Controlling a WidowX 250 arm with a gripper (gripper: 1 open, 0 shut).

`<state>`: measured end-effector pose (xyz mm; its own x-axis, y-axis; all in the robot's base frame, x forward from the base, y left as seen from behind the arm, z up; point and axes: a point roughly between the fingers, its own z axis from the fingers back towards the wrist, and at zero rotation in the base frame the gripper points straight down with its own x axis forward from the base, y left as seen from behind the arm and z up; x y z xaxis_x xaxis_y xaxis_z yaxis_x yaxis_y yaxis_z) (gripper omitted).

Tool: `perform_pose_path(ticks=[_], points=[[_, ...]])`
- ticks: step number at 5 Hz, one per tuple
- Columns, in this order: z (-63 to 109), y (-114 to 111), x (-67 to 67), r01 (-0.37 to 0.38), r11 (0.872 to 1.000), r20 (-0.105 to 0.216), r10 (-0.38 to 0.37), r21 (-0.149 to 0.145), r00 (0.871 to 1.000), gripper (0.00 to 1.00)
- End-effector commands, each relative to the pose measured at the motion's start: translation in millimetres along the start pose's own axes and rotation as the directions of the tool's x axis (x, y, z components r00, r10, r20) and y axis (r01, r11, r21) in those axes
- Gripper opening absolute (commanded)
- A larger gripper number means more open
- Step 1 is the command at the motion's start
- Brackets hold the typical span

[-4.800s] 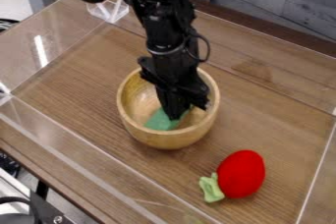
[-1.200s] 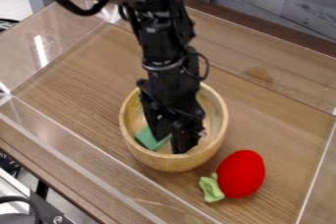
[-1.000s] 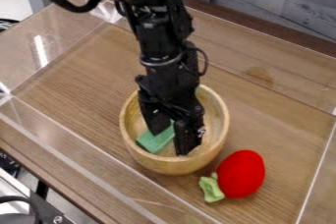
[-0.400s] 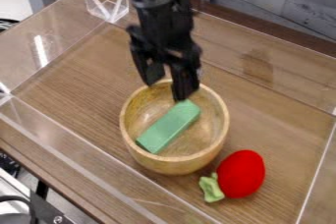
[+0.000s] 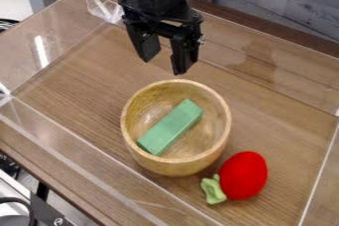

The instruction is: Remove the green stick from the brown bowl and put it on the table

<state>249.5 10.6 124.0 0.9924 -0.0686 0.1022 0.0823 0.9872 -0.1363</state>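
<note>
Inside the brown bowl [image 5: 176, 131], the green stick [image 5: 171, 127] is lying flat on a diagonal, not yet removed. Above the bowl's far rim, the gripper [image 5: 163, 50] is hovering with jaws spread wide, holding nothing. Next, it needs to descend over the stick's narrow width, close and lift. Beside the bowl's near right rim, a red toy fruit [image 5: 241, 174] is occupying the table [image 5: 79, 81].

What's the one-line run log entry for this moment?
gripper: open, empty, above bowl | green stick: lying in brown bowl | table: stick not placed yet | step: removal pending
</note>
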Motion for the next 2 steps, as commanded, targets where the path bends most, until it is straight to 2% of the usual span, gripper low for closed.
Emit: perform_pose_path(ticks=[1, 2], points=[[3.9, -8.8, 1.6, 0.002, 1.000, 0.045, -0.003, 0.026, 0.999, 1.00], [-5.5, -15.1, -4.3, -0.003, 0.999, 0.039, 0.001, 0.038, 0.999, 1.00]])
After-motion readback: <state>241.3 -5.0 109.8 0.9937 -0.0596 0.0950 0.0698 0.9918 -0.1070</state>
